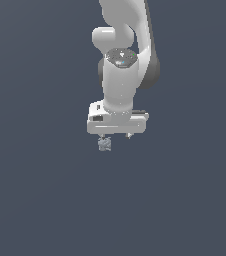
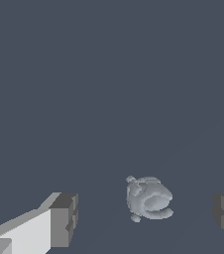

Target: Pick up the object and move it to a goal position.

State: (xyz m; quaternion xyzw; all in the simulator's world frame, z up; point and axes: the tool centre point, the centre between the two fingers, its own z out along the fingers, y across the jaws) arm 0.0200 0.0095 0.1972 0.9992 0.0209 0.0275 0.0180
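Our claw hangs wide open and empty with the object below its fingertips, so we should centre, lower slightly, then close gently.

My exterior view stands off from the arm and looks down at it from in front, far enough to take in the upper links, the wrist and the gripper against a plain dark grey-blue backdrop. My wrist view rides on the arm and faces along the fingers, very close in, so only the two finger ends frame its edges. Both views share the gap between those fingers and the object below it: small in the exterior picture, large in the wrist one
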